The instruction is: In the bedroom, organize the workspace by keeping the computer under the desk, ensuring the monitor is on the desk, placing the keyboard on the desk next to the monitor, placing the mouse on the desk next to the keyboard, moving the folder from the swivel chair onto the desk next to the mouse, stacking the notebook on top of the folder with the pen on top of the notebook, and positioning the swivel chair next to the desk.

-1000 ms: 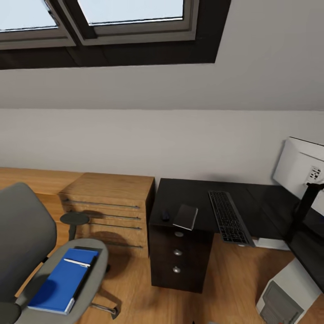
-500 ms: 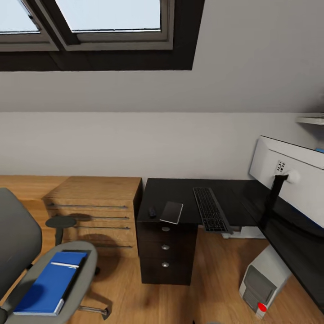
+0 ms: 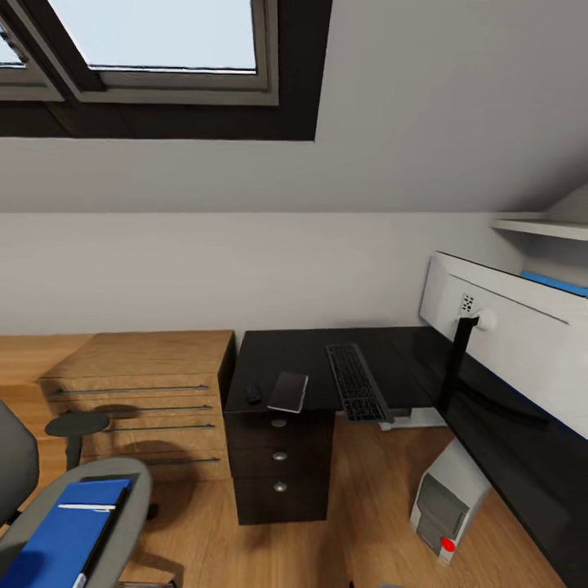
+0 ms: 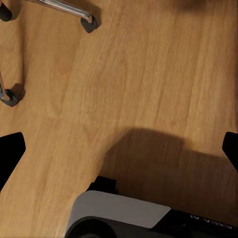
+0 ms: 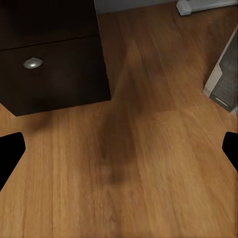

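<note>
The black desk [image 3: 392, 347] holds the keyboard [image 3: 356, 381], the dark grey notebook [image 3: 289, 392] and a small dark mouse [image 3: 254, 394] above its drawer unit [image 3: 278, 465]. The monitor [image 3: 514, 347] stands on the desk's right wing, white back toward me. Under that wing the grey computer [image 3: 445, 506] sits on the floor. At lower left the swivel chair [image 3: 135, 490] carries the blue folder [image 3: 57, 543] with the pen [image 3: 86, 507] on it. My left gripper [image 4: 119, 151] hangs open over the floor by the chair's castors [image 4: 89, 24]. Beside the drawer unit [image 5: 49, 64] my right gripper [image 5: 119, 148] is open.
A light wooden dresser [image 3: 139, 384] stands against the wall left of the desk. A skylight [image 3: 163, 49] sits in the sloped ceiling. A white shelf [image 3: 539, 229] is at the right. Wood floor [image 3: 367, 506] lies open between chair and computer.
The whole head view has shifted left, so the camera has turned right: more of the monitor and computer shows, less of the chair. Nothing on the desk or chair has moved.
</note>
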`<state>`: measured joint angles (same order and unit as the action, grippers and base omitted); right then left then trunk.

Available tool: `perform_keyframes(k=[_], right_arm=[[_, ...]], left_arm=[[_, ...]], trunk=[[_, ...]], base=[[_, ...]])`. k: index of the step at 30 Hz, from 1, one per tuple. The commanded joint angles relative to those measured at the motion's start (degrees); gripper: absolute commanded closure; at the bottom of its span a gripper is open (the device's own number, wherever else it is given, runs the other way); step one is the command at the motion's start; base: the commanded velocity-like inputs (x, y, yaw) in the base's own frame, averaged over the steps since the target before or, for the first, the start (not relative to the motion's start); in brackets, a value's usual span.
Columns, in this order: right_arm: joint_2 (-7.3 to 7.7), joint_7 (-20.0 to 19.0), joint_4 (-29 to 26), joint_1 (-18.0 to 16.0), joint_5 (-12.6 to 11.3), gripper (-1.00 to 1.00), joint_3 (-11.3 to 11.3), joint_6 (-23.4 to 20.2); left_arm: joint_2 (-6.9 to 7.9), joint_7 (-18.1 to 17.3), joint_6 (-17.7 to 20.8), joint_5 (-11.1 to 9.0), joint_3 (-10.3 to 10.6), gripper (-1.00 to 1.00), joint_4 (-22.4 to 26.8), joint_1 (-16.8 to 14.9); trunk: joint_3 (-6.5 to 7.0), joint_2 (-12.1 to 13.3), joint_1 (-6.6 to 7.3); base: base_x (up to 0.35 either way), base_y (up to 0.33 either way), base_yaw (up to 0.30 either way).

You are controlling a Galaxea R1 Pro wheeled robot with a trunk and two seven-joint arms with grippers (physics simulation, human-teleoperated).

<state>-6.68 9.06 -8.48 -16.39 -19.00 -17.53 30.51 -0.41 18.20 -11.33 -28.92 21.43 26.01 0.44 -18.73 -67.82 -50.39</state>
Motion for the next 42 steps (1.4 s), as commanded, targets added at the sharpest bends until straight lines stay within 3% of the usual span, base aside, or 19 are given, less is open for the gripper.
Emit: perform_keyframes(k=[1, 29, 37, 42], right_arm=[[0.0, 0.34, 0.04, -0.05, -0.37, -1.0, -0.49, 0.13], [0.49, 0.47, 0.13, -0.05, -0.5, -1.0, -0.4, 0.22], [0.54, 0.62, 0.4, -0.05, -0.45, -1.0, -0.35, 4.1], [0.48, 0.68, 3.21, -0.05, -0.43, -1.0, -0.39, 10.65]], left_arm=[[0.06, 0.42, -0.29, -0.61, 0.46, -1.0, 0.1, 0.0], [0.06, 0.86, -1.7, -0.56, 0.18, -1.0, 0.1, 0.0], [0.06, 0.87, -5.53, -0.53, 0.12, -1.0, 0.1, 0.02], [0.06, 0.87, -6.2, -0.53, 0.17, -1.0, 0.1, 0.0]], trunk=[[0.14, 0.38, 0.22], [5.2, 11.61, 6.37], [6.63, 14.82, 8.13], [7.53, 16.82, 9.23]], base=[[0.0, 0.0, -0.072], [0.0, 0.0, -0.007], [0.0, 0.0, 0.0], [0.0, 0.0, 0.0]])
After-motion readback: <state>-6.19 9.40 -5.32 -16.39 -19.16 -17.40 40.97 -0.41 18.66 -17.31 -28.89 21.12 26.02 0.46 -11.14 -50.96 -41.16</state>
